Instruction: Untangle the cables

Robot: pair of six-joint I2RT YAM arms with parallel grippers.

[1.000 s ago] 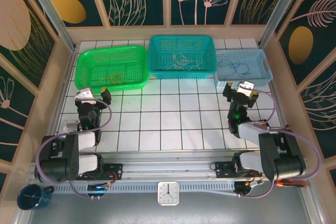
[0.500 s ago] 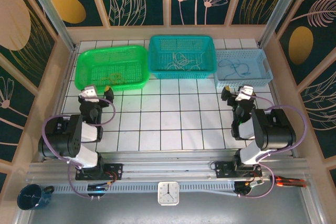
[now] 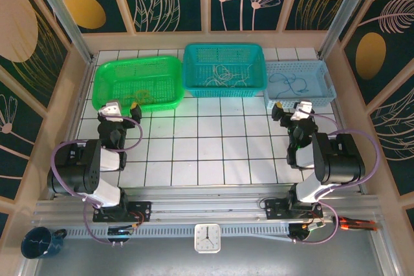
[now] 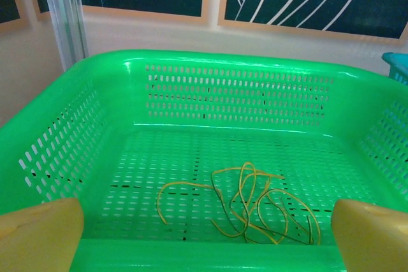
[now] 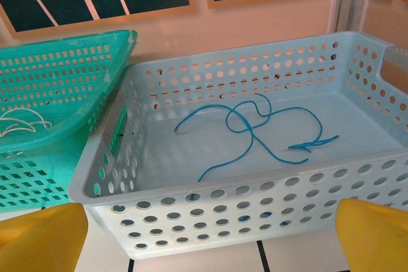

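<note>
Both arms just tucked into parked pose, left pincer (image 3: 123, 110) & right pincer (image 3: 291, 112) wide open, nothing held; yellow cables (image 4: 246, 200) in green basket (image 4: 191, 93) far left, white cables (image 3: 223, 75) in teal basket (image 3: 191, 69) middle, blue cable (image 5: 252, 136) in pale basket (image 5: 255, 211) far right, so prob. done.

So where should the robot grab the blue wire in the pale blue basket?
I'd pinch the thin blue cable on its straight near-left tail, which lies alone, away from the crossed loops. Come straight down, because the pale blue plastic basket's walls block the sides.
</note>
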